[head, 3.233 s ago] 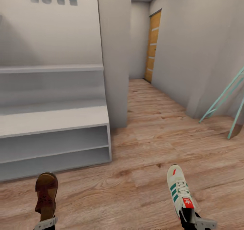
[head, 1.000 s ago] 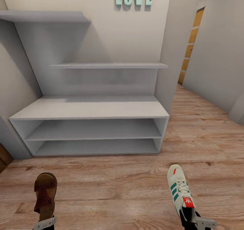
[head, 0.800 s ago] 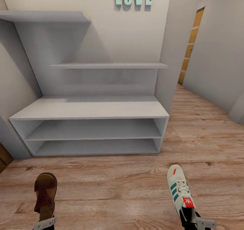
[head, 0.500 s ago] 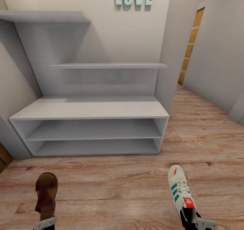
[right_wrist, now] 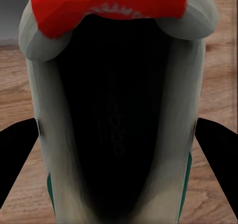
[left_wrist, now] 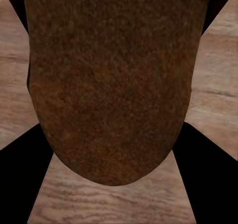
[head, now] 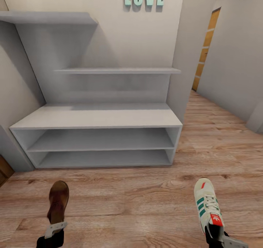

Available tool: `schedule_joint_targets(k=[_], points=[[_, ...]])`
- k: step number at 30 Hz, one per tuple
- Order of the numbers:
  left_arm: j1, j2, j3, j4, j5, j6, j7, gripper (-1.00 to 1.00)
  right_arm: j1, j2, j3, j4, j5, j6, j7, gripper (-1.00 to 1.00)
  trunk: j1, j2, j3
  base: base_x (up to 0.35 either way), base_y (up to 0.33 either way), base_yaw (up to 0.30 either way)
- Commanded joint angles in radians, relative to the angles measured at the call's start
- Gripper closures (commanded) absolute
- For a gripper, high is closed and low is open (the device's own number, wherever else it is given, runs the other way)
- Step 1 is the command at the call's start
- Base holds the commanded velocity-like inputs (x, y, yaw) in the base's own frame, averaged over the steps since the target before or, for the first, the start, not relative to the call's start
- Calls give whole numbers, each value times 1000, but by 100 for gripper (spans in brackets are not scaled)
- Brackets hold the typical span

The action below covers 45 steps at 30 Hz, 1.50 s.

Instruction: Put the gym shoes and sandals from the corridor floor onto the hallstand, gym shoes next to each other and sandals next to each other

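From the head cam we're looking at the grey hallstand (head: pixel 98 118), bench top and both shelves bare, wood floor (head: pixel 146 204) in front. Our left gripper (head: pixel 54 230) is pinching a brown sandal (head: pixel 58 200) by its heel end, toe pointing at the rack, held above the floor. Our right gripper (head: pixel 223 240) is doing the same with a gym shoe (head: pixel 208 206).

Left wrist cam: we're staring along the sandal's (left_wrist: pixel 111 80) brown surface, with the dark fingers (left_wrist: pixel 22 184) on either side. It's probably light and a bit floppy, so gripping the firm heel part seems smart.

Right wrist cam: we're peering into the sneaker's (right_wrist: pixel 119 130) opening, red tab at the far end, fingers (right_wrist: pixel 218 140) clamping the heel collar. Padded collar, so probably decent grip and little slip.
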Motion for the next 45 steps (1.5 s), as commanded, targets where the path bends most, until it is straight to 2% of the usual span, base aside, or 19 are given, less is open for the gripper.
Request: schedule_joint_targets(k=[1, 5, 13, 20, 28, 32, 35, 39, 45], points=[[-6, -2, 8, 0, -21, 7, 1, 100, 0, 0, 0, 1, -7, -3, 4, 100, 0, 0, -1, 0, 0, 0], [-24, -5, 9, -2, -58, 58, 26, 100, -1, 0, -5, -1, -7, -1, 3, 100, 0, 0, -1, 0, 0, 0], [-70, -5, 7, -2, -78, 92, 33, 100, -1, 5, -4, -42, -3, -2, 4, 100, 0, 0, -1, 0, 0, 0], [-145, -6, 6, -2, -120, 231, 27, 100, -1, -2, -6, -51, -5, -2, 2, 100, 0, 0, -1, 0, 0, 0], [-229, -14, 5, 1, -153, 307, 21, 100, -1, -1, -6, -39, -7, -1, 2, 100, 0, 0, -1, 0, 0, 0], [-279, -17, -24, 2, -161, 406, 18, 100, -1, 1, -6, -26, -7, -1, 2, 100, 0, 0, -1, 0, 0, 0], [-307, -18, -53, 2, -161, 440, 19, 100, -1, 1, -6, -23, -7, -1, 1, 100, 0, 0, -1, 0, 0, 0], [-346, -19, -77, 6, -161, 459, 20, 100, -1, 1, -5, -22, -7, -1, 1, 100, 0, 0, -1, 0, 0, 0], [-370, -32, -86, 11, -161, 480, 21, 100, -1, 1, -5, -22, -8, -1, 1, 100, 0, 0, -1, 0, 0, 0]])
